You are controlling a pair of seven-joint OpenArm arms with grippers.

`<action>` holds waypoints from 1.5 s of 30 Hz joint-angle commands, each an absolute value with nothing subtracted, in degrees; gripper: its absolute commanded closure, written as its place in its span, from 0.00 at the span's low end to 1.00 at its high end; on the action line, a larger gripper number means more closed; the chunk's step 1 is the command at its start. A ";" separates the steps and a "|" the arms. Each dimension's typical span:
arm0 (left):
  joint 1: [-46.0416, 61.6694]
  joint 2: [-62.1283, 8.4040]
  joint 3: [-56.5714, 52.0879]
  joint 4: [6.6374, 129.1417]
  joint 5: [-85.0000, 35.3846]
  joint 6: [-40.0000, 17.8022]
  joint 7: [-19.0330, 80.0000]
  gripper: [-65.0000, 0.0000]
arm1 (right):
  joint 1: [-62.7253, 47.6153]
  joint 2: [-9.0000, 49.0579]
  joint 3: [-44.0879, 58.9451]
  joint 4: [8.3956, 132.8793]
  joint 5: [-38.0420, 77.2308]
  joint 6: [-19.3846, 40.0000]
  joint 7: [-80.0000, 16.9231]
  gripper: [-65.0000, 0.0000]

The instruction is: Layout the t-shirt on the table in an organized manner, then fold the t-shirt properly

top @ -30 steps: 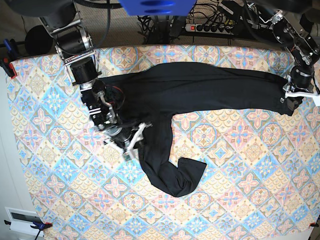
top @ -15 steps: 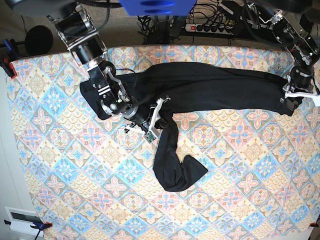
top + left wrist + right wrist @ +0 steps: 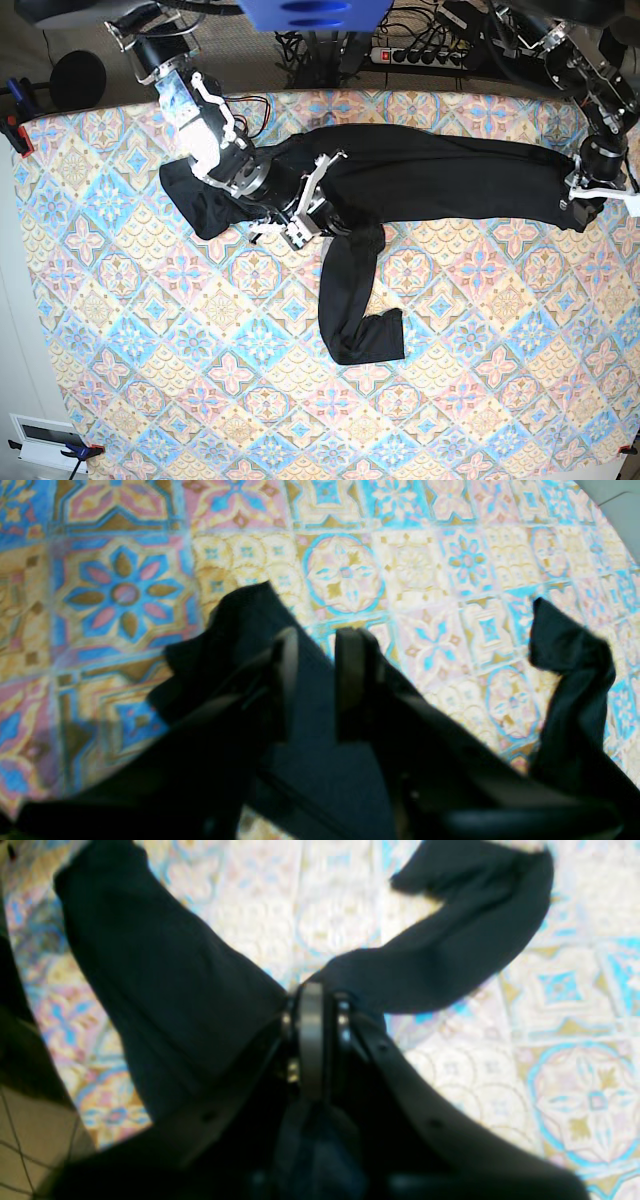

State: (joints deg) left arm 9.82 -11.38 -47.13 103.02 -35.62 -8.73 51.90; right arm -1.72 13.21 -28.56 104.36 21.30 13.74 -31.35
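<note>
The black t-shirt [image 3: 440, 175] lies stretched in a long band across the far half of the table [image 3: 480, 380]. One part trails down toward the middle and ends in a fold [image 3: 365, 338]. My right gripper [image 3: 335, 222] is shut on the t-shirt where that trailing part meets the band. In the right wrist view its fingers [image 3: 311, 1010] press together on the cloth [image 3: 150, 965]. My left gripper [image 3: 580, 200] hovers above the band's end near the table's right edge. In the left wrist view its fingers [image 3: 350, 680] stand a little apart with t-shirt fabric [image 3: 310, 760] below them.
A power strip with cables [image 3: 420, 55] lies beyond the far table edge. A white box [image 3: 40, 440] sits off the near left corner and a clamp [image 3: 15, 130] grips the left edge. The tiled cloth [image 3: 125, 590] shows around the shirt.
My right arm has swung right and toward the far edge, and its gripper has shut on the shirt. The trailing part has been dragged right. The left arm has stayed put.
</note>
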 commanded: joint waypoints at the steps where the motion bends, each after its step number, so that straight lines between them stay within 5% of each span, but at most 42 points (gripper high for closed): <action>1: 9.45 -12.09 -46.99 103.87 -36.26 -9.10 50.95 0.79 | -2.15 13.23 -28.62 106.24 21.93 14.11 -30.11 0.99; 20: 9.36 -12.09 -46.81 103.87 -36.62 -9.01 50.95 0.79 | -10.51 13.23 -35.91 108.44 21.93 14.11 -30.11 0.98; 27: 8.84 -12.18 -41.36 104.13 -36.70 -8.92 50.95 0.79 | -8.57 13.23 -36.09 107.91 21.93 14.11 -35.82 0.80; 31: 5.85 -12.18 -36.62 104.13 -36.35 -8.84 54.46 0.79 | -7.87 13.67 -35.30 108.18 21.93 14.11 -37.32 0.71; 45: -14.55 -3.74 -22.99 87.60 -28.18 -8.75 59.21 0.79 | -8.48 14.29 -24.40 110.37 22.02 14.11 -33.54 0.70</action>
State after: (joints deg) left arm -13.26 -3.05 -22.79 86.61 -27.92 -8.69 60.27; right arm -8.86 14.31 -24.49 109.06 21.37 13.72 -34.96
